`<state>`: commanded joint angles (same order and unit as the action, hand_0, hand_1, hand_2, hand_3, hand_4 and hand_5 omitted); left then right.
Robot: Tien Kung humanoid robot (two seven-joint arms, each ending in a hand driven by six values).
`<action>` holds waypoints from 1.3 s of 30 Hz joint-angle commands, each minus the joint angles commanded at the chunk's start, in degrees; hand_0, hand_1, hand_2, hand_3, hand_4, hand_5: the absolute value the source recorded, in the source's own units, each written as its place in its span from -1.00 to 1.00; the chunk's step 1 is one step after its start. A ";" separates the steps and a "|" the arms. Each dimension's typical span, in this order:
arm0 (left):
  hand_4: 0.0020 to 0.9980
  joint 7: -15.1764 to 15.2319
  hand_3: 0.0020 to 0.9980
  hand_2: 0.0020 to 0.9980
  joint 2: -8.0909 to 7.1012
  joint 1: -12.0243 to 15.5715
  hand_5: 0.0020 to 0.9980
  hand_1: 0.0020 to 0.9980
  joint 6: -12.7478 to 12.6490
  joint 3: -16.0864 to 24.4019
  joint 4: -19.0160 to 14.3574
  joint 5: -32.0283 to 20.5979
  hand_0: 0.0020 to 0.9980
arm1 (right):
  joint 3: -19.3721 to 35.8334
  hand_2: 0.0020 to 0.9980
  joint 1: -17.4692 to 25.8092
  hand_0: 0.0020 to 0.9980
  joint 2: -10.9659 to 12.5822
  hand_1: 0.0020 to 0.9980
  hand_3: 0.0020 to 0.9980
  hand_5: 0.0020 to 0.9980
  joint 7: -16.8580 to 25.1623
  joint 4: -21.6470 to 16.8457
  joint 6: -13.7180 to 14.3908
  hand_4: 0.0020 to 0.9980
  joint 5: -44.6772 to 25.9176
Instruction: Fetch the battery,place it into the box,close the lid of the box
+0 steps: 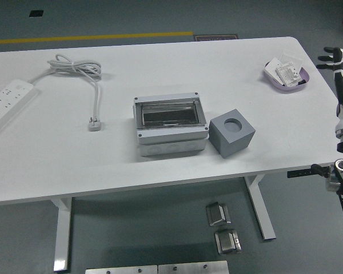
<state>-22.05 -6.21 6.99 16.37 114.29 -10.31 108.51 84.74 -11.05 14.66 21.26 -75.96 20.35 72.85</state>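
In the head view, a white rectangular counter (57, 154) fills most of the picture, and the landmark is the grey plastic box with a clear hinged lid (170, 125), which sits near the middle of the counter. Its lid lies down over the box, and through it a dark inside shows. Just right of this box, close but not touching, stands a dark grey cube with a round hole in its top face (232, 132). Far to the right of the box and further back, near the far right corner of the counter, lies a shallow lilac dish (286, 74). It holds a small white block-shaped part with print on it (288, 71); it may be the battery, but I cannot tell this for sure. To the left of the box and further back lies a white power strip (7, 105) at the left edge of the counter. Its white coiled cable (80, 68) ends in a plug (94, 124) that rests to the left of the box.

The right hand (335, 57), white with black fingers (330, 50), is at the right edge of the picture, right of the lilac dish and beyond the counter's edge. Its fingers are spread, pointing left, and hold nothing.
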 joint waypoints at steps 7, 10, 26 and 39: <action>0.90 -0.12 0.87 0.65 -1.33 0.01 0.50 0.60 0.15 0.35 0.00 0.43 0.47 | -5.09 0.40 -3.60 0.35 1.21 0.05 0.05 1.00 2.44 2.06 -8.91 1.00 -13.29; 0.90 -0.10 0.87 0.65 -1.70 -0.18 0.50 0.60 0.23 0.48 0.00 0.61 0.47 | -6.88 0.58 -4.47 0.29 1.76 0.09 -0.30 1.00 1.49 1.94 -12.90 1.00 -18.14; 0.90 -0.42 0.87 0.65 -2.00 -0.02 0.50 0.60 0.64 0.92 0.00 0.86 0.45 | -9.83 0.65 -5.74 -0.43 2.26 -0.43 -0.60 1.00 -1.93 1.36 -22.80 1.00 -26.42; 0.90 -0.45 0.87 0.66 -2.23 0.02 0.52 0.62 0.55 0.74 0.00 0.62 0.42 | -9.79 0.74 -5.69 -0.54 2.15 -0.44 -0.63 1.00 -1.97 1.34 -22.61 1.00 -26.59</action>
<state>-22.50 -8.44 7.01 16.92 115.02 -10.31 109.14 74.95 -16.74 16.81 19.29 -74.62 -2.26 46.26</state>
